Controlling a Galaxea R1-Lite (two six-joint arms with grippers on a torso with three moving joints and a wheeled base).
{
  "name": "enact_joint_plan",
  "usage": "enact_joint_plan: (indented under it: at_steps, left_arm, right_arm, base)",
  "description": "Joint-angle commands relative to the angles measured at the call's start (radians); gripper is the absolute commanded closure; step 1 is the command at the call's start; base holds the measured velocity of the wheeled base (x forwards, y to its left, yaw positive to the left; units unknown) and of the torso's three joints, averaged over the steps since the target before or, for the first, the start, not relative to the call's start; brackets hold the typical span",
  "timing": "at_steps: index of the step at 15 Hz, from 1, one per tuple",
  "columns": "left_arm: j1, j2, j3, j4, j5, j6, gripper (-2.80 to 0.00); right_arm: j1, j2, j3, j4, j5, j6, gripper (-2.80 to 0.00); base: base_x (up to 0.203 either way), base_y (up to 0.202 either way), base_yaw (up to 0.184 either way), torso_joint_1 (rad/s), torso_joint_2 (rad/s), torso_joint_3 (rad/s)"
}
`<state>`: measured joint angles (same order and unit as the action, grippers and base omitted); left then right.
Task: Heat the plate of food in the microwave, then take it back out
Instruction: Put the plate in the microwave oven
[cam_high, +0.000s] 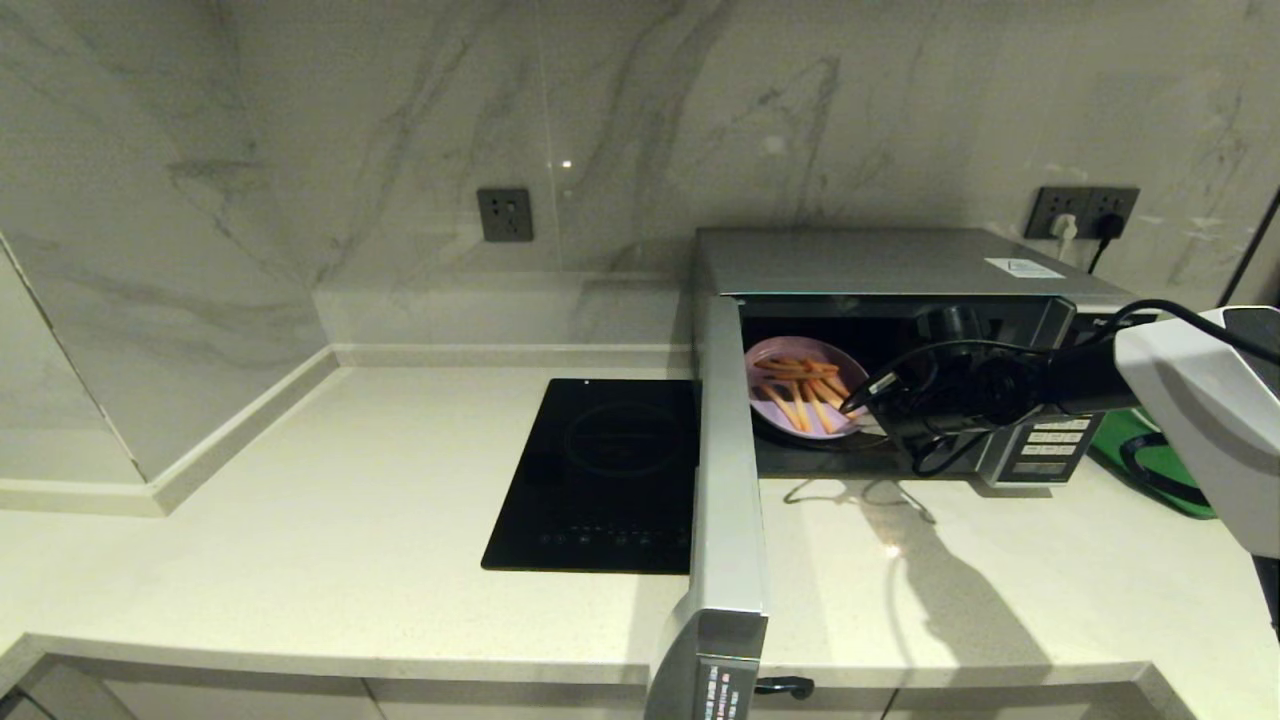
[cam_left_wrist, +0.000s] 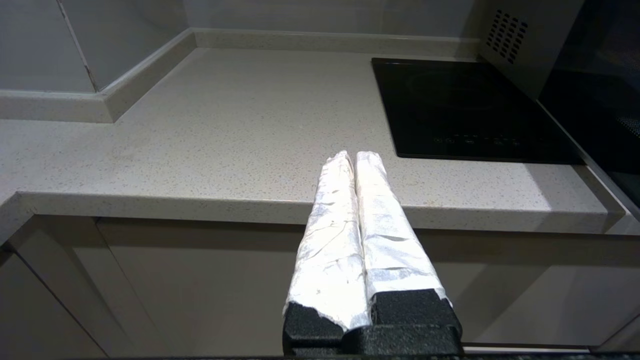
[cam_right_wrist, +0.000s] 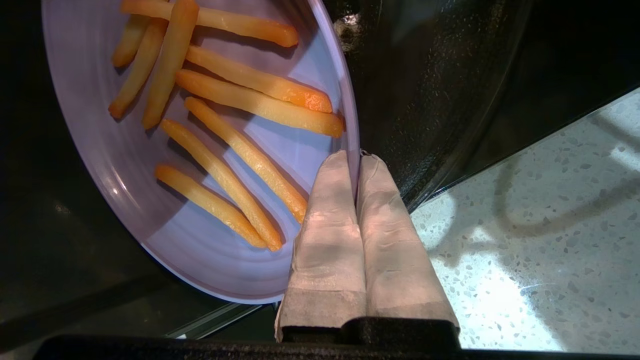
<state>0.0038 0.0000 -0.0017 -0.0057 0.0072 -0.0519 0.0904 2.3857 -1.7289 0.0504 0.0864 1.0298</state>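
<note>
left gripper (cam_left_wrist: 356, 159) parked low before the bench (cam_left_wrist: 200, 130), jaws clenched on nothing. right gripper (cam_right_wrist: 358, 160) pinches the rim of the plate of food (cam_right_wrist: 165, 210) in the open microwave (cam_high: 880, 262). judged step: carrying plate in or out; next needs level travel.

The large silver-grey microwave (cam_high: 900, 262) stands on the pale speckled stone countertop (cam_high: 300, 520), at three o'clock of the flat black glass induction hob (cam_high: 600, 475) and touching it. Its door (cam_high: 725, 470) swings out toward six o'clock. Inside sits the round lilac plate of orange fry sticks (cam_high: 800, 395). At three o'clock of the microwave lies a green rectangular tray (cam_high: 1150, 455).
</note>
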Motion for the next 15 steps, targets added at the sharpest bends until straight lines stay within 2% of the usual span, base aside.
enact_joint_plan:
  at_steps: [1,15]
  left_arm:
    - [0.001,0.0,0.0,0.0,0.0,0.0,0.0]
    - [0.001,0.0,0.0,0.0,0.0,0.0,0.0]
  right_arm:
    - [0.0,0.0,0.0,0.0,0.001,0.005,0.0]
    - [0.0,0.004,0.005,0.0,-0.002,0.004,0.0]
  base:
    - [0.0,0.0,0.0,0.0,0.0,0.0]
    - [0.0,0.0,0.0,0.0,0.0,0.0]
